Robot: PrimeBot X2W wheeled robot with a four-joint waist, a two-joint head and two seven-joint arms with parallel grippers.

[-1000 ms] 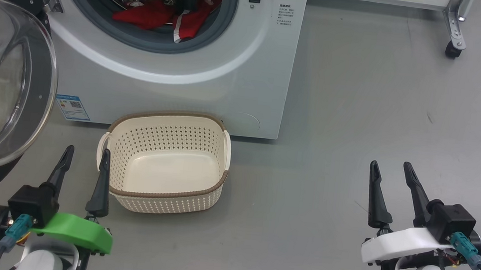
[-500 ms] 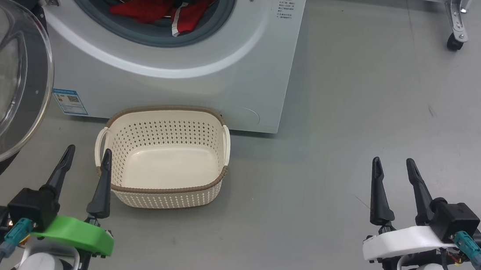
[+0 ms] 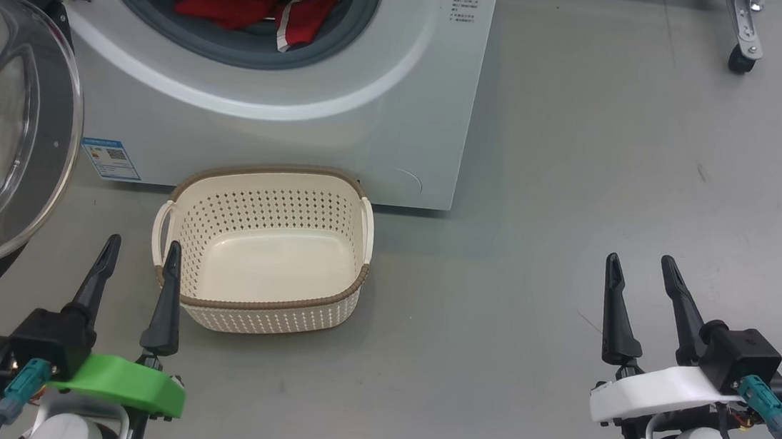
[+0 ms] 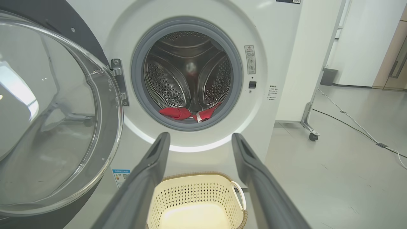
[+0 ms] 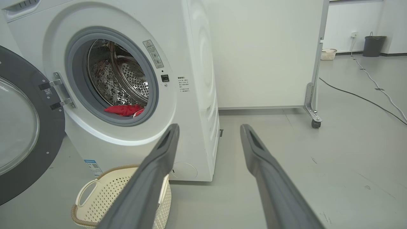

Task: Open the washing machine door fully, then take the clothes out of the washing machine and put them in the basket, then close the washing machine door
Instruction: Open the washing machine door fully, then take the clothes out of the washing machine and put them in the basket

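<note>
the washing machine [image 3: 341,136] stands at the back, with the washing machine door [image 3: 5,132] swung out on its left. the clothes [image 3: 232,7] lie low in the drum, just behind the seal. the basket [image 3: 266,319] sits on the floor [image 3: 537,262] before the machine, below the opening. the left gripper [image 3: 145,244] is just beside the basket's left near corner. the right gripper [image 3: 639,260] is well apart to the right.

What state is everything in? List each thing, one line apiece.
washing machine door, swung open, left of the drum mouth.
washing machine, drum mouth uncovered.
clothes, heaped at the drum's bottom, not held.
basket, upright on the floor, empty.
left gripper, fingers apart, holding nothing.
right gripper, fingers apart, holding nothing.
</note>
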